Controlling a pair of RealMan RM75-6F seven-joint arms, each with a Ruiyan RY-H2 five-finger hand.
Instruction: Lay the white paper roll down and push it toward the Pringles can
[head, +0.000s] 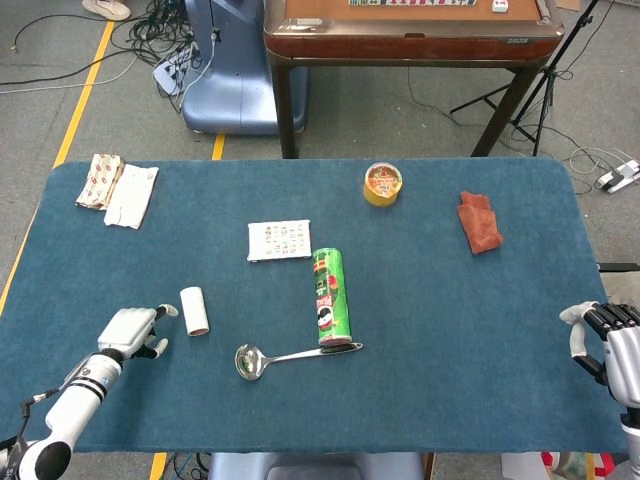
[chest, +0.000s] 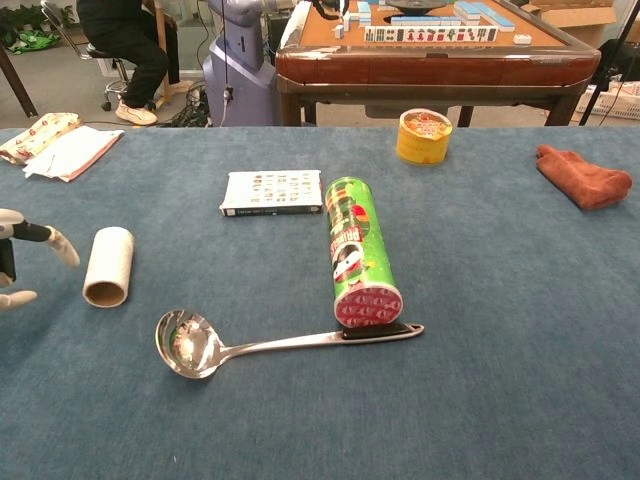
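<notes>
The paper roll (head: 195, 310) lies flat on the blue desk (head: 450, 300), well to the left of the Pringles can (head: 331, 297), with bare cloth between them. The can is on its side too, red end toward the robot, and that end touches the handle of a metal ladle (head: 290, 356) whose bowl sits left of the can's near end. Left hand (head: 133, 330) is just left of the roll, fingers (head: 166, 311) spread and holding nothing, not quite touching it in the overhead view. The chest view catches only those fingers (chest: 45, 240) at its left edge, close beside the roll's (chest: 109, 265) open end, and shows the can's (chest: 358, 251) red end clearly. Only the overhead view shows the right hand (head: 612, 340), far right of the can at the desk's edge; its fingers look loosely curled with nothing in them. Behind the can lie a white tile box (head: 279, 240), a yellow tub (head: 383, 184) and a reddish cloth (head: 480, 222).
</notes>
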